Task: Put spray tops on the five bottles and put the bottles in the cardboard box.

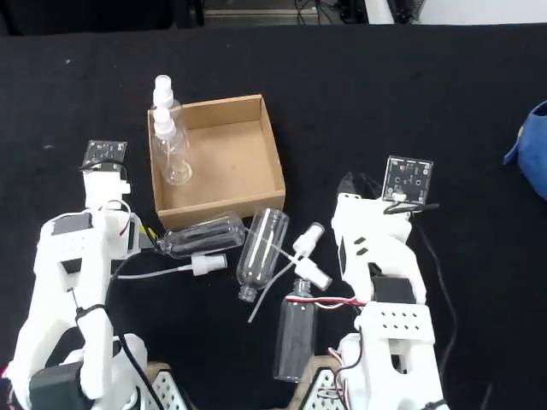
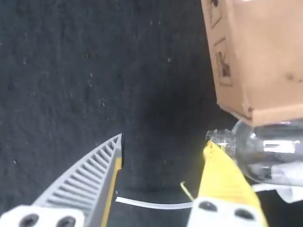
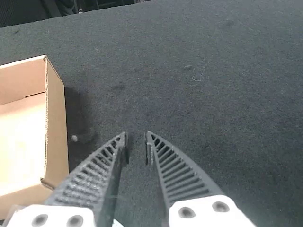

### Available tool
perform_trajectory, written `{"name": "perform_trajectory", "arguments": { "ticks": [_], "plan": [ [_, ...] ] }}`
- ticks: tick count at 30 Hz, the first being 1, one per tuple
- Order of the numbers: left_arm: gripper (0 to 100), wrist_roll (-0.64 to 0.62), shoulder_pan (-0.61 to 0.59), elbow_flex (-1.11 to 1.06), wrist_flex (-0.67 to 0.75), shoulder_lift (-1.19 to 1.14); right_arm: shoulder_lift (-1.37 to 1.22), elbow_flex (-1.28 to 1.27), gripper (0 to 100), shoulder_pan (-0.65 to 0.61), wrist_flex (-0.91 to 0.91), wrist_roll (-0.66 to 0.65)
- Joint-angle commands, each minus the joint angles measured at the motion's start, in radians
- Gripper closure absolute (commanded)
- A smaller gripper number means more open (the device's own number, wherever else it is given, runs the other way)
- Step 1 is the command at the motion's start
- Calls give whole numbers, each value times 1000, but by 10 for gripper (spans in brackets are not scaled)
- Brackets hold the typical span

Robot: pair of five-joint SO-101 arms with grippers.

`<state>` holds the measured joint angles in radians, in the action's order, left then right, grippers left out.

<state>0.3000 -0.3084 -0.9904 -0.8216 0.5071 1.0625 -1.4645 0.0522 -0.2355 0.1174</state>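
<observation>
The black desk (image 1: 427, 102) carries the cardboard box (image 1: 218, 207), which sits left of centre with its open side up. The left arm (image 1: 73, 282) stands at the box's near left corner. The right arm (image 1: 380, 256) stands well off to the box's right.

The move ahead looks to turn on the nearest bottle (image 1: 201, 235). This clear, uncapped bottle lies on its side just in front of the box's near wall. Its long axis runs roughly along that wall, and its threaded neck (image 2: 220, 138) points at the left arm.

The left claw (image 2: 163, 151) is low over the desk, part open and holding nothing. The neck sits right at the tip of its yellow finger, outside the gap rather than in it. I judge the left arm far the nearer of the two.

The right claw (image 3: 136, 142) is nearly closed, with only a thin gap. It is empty and hangs over bare desk beside the box's right wall.

A second bottle (image 1: 261, 243) and a third bottle (image 1: 293, 337) lie uncapped between the arms. Two capped bottles (image 1: 171, 145) are at the box's left wall.

A loose spray top (image 1: 208, 264) lies just beside the nearest bottle. Its dip tube (image 2: 151, 204) trails across between the left claw's fingers.
</observation>
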Motion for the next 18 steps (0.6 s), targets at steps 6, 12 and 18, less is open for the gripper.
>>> {"name": "perform_trajectory", "arguments": {
  "ticks": [6, 12, 18],
  "plan": [
    [855, -6, 2, 50, -137, 120, 33, 5, 952, -25, 26, -3],
    [855, -8, -5, 50, -192, 272, 33, 5, 952, -25, 26, -3],
    [854, -5, 13, 19, -250, 365, 33, 5, 952, -25, 25, -3]
  ]
}}
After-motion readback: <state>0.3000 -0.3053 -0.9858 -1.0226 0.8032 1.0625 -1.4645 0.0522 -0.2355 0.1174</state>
